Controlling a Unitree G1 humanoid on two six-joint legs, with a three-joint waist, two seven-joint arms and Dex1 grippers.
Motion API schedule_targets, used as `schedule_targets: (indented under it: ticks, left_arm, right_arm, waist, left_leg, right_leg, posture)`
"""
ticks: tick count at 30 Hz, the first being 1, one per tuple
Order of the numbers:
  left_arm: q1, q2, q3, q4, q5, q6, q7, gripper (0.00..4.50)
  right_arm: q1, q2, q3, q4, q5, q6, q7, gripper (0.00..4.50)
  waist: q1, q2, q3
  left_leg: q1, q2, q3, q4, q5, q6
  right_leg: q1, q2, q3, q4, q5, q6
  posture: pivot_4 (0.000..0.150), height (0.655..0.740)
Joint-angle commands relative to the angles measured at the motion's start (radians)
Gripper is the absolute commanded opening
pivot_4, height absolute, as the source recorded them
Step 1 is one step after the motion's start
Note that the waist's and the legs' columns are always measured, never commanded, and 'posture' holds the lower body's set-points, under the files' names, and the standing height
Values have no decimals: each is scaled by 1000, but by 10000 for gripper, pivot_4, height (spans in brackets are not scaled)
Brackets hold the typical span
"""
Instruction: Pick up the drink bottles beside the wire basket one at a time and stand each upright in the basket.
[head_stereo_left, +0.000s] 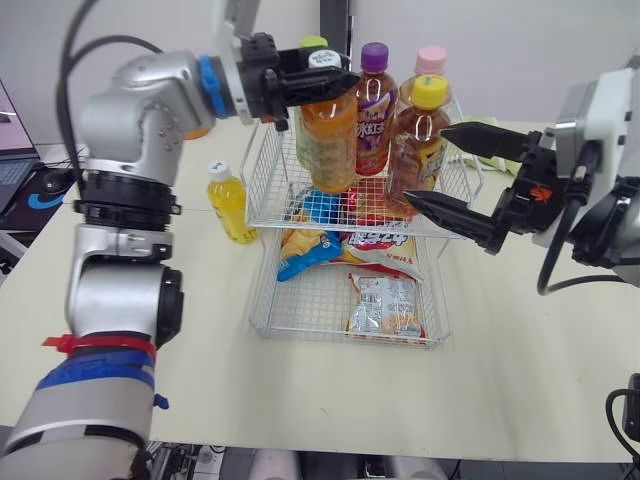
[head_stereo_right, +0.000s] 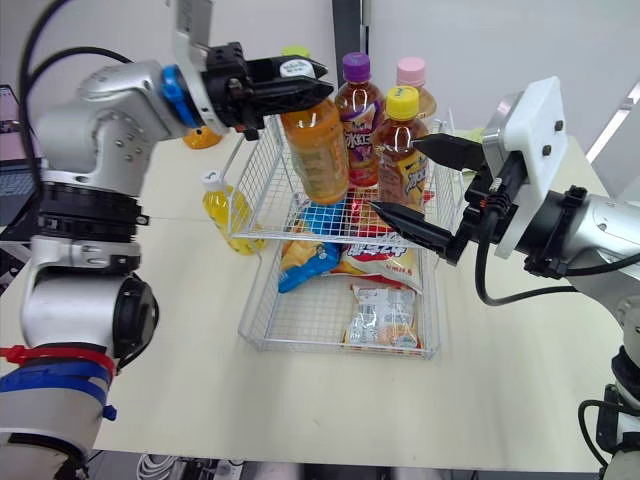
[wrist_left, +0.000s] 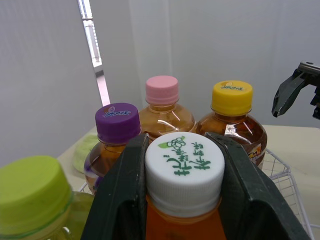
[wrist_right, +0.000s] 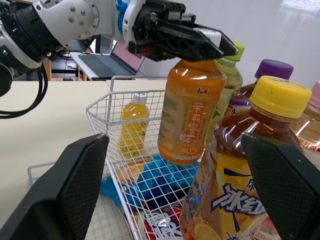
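My left gripper (head_stereo_left: 322, 75) is shut on the neck of an orange drink bottle (head_stereo_left: 328, 140) with a white cap (wrist_left: 184, 172). The bottle hangs slightly tilted, its lower half inside the upper wire basket (head_stereo_left: 262, 180). Yellow-capped (head_stereo_left: 420, 140), purple-capped (head_stereo_left: 373, 110), pink-capped (head_stereo_left: 431, 60) and green-capped (wrist_left: 30, 192) bottles stand upright in that basket. A small yellow bottle (head_stereo_left: 230, 203) stands on the table to the basket's left. My right gripper (head_stereo_left: 427, 163) is open, its fingers wide apart and pointing toward the yellow-capped bottle (wrist_right: 235, 190) without touching it.
A lower wire basket (head_stereo_left: 300, 300) in front holds several snack packets (head_stereo_left: 385, 305). More packets lie under the upper basket. A laptop (wrist_right: 107, 62) sits on a desk off to my left. The cream table (head_stereo_left: 520, 340) spreads wide on my right.
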Motion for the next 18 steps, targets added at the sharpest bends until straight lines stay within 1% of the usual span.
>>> schedule_targets:
  ticks: [1, 13, 15, 16, 18]
  left_arm:
    - [-7, -29, 27, -35, -9, -27, -15, 13659]
    - [20, -96, 17, -41, 15, -25, -8, 13659]
    - [16, -98, 24, -35, 8, -13, -5, 20818]
    - [15, -95, 23, -35, 10, -15, -10, 22830]
    - [9, -86, 37, -46, -8, 2, -18, 29461]
  right_arm:
    - [5, -33, -51, -39, 47, 4, -48, 45000]
    - [33, -89, -65, -54, 137, -12, -134, 45000]
    - [35, -97, -63, -52, 147, -15, -140, 45000]
    - [36, -99, -62, -52, 151, -16, -141, 45000]
    - [38, -104, -61, -50, 158, -19, -142, 45000]
  waist:
    - [0, 0, 0]
    - [1, 0, 0]
    - [2, 0, 0]
    - [1, 0, 0]
    - [1, 0, 0]
  left_leg:
    - [0, 0, 0, 0, 0, 0]
    - [1, 0, 0, 1, 0, 0]
    - [1, 0, -1, 1, 0, 0]
    - [1, 0, -1, 1, 0, 0]
    - [2, 0, -1, 1, 0, 0]
  right_leg:
    - [0, 0, 0, 0, 0, 0]
    - [1, 0, 0, 1, 0, 0]
    - [2, 0, 0, 1, 0, 0]
    - [2, 0, 0, 1, 0, 0]
    - [2, 0, 0, 1, 0, 0]
  posture:
    - [1500, 7400]
    - [1500, 7400]
    - [1500, 7400]
    - [1500, 7400]
    - [1500, 7400]
